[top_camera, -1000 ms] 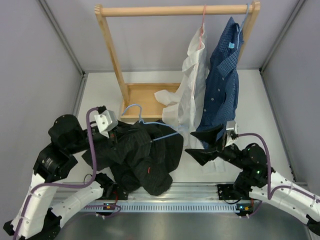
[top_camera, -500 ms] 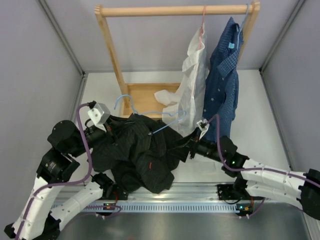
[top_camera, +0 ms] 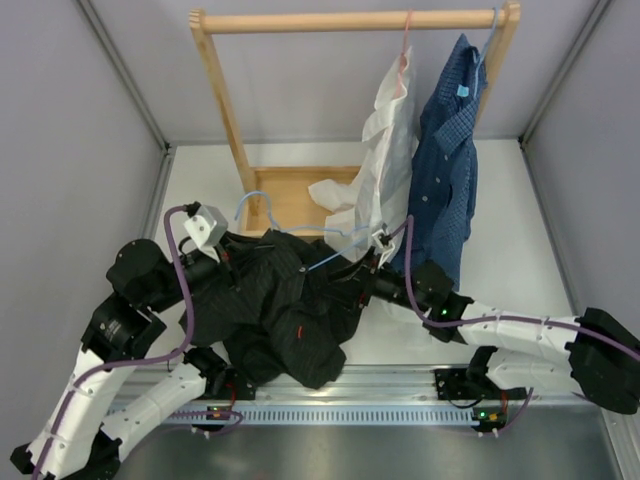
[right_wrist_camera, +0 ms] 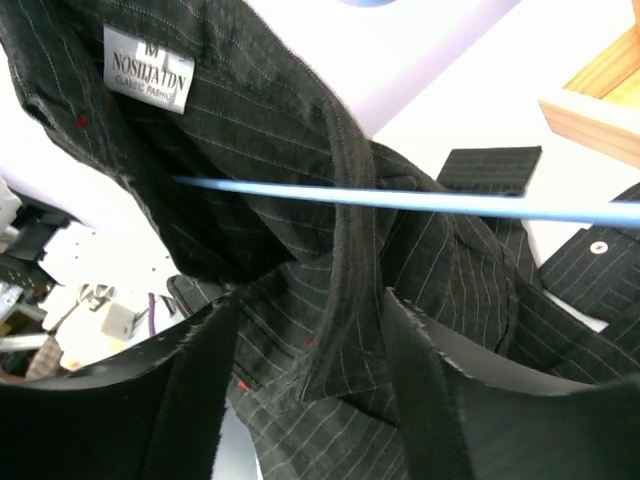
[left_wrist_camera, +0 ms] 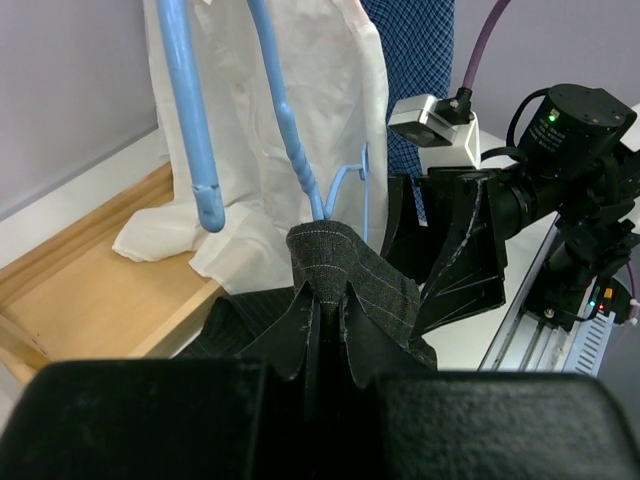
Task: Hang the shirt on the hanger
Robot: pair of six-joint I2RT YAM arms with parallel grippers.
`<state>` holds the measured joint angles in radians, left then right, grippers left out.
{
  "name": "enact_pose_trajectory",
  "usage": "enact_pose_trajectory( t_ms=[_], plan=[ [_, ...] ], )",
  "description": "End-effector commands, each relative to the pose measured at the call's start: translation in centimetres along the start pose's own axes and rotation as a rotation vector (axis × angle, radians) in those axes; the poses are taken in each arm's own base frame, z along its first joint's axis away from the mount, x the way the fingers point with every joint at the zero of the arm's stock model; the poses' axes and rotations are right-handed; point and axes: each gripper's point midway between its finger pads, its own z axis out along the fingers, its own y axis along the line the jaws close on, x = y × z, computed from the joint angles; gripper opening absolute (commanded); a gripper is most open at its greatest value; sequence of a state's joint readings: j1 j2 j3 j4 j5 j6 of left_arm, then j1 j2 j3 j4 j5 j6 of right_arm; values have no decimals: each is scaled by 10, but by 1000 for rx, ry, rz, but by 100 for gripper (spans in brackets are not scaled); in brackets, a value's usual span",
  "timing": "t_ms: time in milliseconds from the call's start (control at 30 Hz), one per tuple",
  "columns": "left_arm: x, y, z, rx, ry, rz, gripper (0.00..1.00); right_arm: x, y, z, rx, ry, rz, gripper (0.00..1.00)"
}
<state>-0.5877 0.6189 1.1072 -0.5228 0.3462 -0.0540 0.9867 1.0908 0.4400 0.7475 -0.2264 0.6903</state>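
Observation:
The black pinstriped shirt (top_camera: pixel 290 310) lies bunched at the table's near left. The light-blue hanger (top_camera: pixel 255 194) sticks out of it, hook up and left, one arm running right toward the white shirt. My left gripper (top_camera: pixel 232 258) is shut on a fold of the shirt's edge (left_wrist_camera: pixel 330 265), right below the hanger's neck (left_wrist_camera: pixel 295 150). My right gripper (top_camera: pixel 352 280) is open at the shirt's right side. In the right wrist view its fingers (right_wrist_camera: pixel 440 390) straddle a hanging shirt edge (right_wrist_camera: pixel 345 300), below the hanger bar (right_wrist_camera: pixel 420 201) and the white neck label (right_wrist_camera: pixel 146 66).
A wooden rack (top_camera: pixel 225 100) stands at the back with a wooden base tray (top_camera: pixel 290 195). A white shirt (top_camera: pixel 380 150) on a pink hanger and a blue dotted shirt (top_camera: pixel 445 160) hang from its rail, just behind my right arm. Grey walls close in both sides.
My right arm has reached left and forward, from beside the shirt to its right edge, jaws open around the fabric. My left gripper has shifted slightly with the shirt and hanger.

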Motion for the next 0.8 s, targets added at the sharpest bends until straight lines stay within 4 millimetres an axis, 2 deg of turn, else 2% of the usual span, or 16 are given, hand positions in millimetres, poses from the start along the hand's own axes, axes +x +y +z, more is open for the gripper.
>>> enact_pose_trajectory(
  t_ms=[0,133,233,400,467,500,600,667,700,767],
  plan=[
    [-30,1,-5,-22,-117,25,0,-14,23,10,-73,-50,-45,52],
    [-39,3,-13,-48,-149,40,0,-2,29,10,-80,-20,-46,50],
    [-39,3,-15,-47,-150,56,0,6,35,13,-90,-4,-55,47],
    [-37,2,-15,-41,-149,52,0,5,35,17,-76,-10,-69,32],
    [-38,2,-16,-48,-153,53,0,6,32,17,-60,-9,-73,31],
    [-39,2,-17,-50,-156,56,0,4,28,17,-38,-18,-77,23],
    [-42,0,-22,-49,-168,60,0,-3,18,12,30,-49,-82,13],
    [-43,0,-26,-54,-173,64,0,-7,12,8,72,-57,-94,9],
    [-42,0,-29,-60,-167,63,0,-19,9,6,111,-94,-102,5],
    [-40,-1,-31,-62,-162,62,0,-17,-4,-1,188,-70,-124,1]
  ],
)
